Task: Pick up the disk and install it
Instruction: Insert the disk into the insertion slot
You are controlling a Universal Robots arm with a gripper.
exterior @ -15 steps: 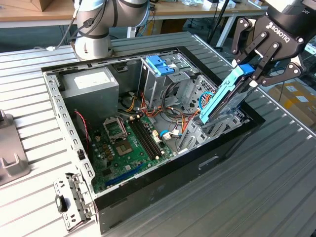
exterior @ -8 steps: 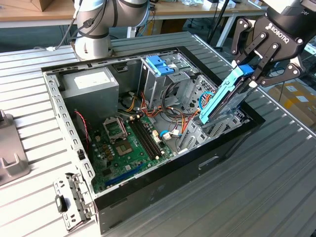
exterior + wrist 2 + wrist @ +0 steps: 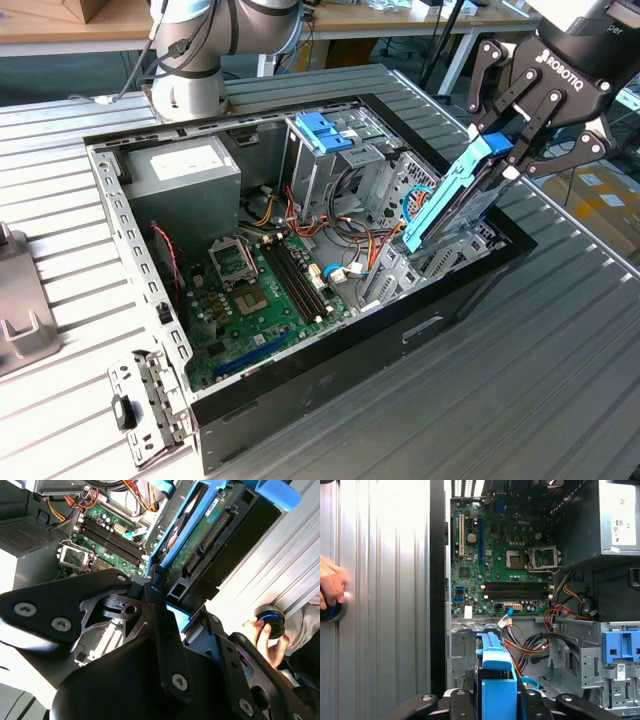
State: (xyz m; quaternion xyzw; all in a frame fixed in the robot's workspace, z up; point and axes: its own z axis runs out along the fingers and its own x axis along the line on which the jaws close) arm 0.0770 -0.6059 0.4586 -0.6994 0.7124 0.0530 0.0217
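The disk [image 3: 450,205], a dark drive in blue plastic rails, hangs tilted on edge over the corner of the open computer case [image 3: 300,385] at the exterior view's right. Its lower end dips among the metal bay and cables there. My gripper [image 3: 505,160] is shut on the disk's upper end, black fingers [image 3: 548,108] on either side. In the second wrist view the disk [image 3: 200,545] shows its green circuit board and blue rail beyond my gripper [image 3: 167,605]. In the first wrist view the disk's blue rail [image 3: 495,680] stands between my gripper's [image 3: 495,702] links.
Inside the case lie a green motherboard [image 3: 255,290], a grey power supply box [image 3: 185,170] and an upright metal cage with a blue plastic top [image 3: 325,135]. Coloured cables [image 3: 355,245] run near the bay. A person's hand [image 3: 330,585] rests on a blue-ringed knob on the ribbed table [image 3: 520,380].
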